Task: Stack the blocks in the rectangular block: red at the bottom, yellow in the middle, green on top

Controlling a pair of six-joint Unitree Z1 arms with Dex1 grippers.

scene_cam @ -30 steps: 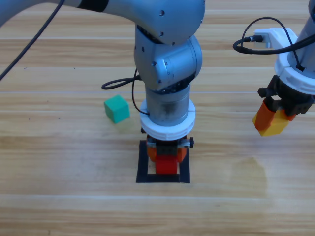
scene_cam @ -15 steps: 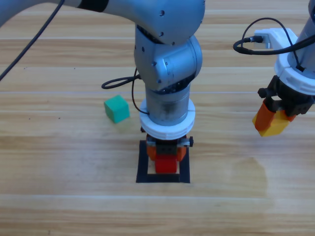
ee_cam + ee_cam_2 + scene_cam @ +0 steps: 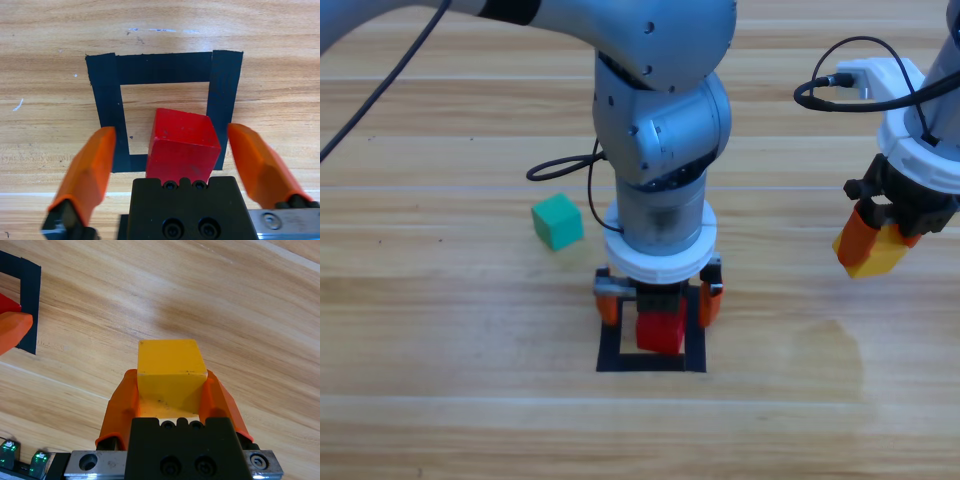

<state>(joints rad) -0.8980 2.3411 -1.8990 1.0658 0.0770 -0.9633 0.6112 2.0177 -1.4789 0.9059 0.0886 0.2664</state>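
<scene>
The red cube rests inside the black tape rectangle near its front edge. My left gripper stands over it, open, one jaw on either side of the cube and apart from it. At the right, held above the table, my right gripper is shut on the yellow cube. The teal-green cube lies on the table left of the left arm.
The left arm's big grey body hides the table behind the rectangle. A black cable loops beside it, close to the green cube.
My left gripper's jaws have spread apart and let go of the red cube, which stays in the tape rectangle. The right arm and the green cube have not moved.
</scene>
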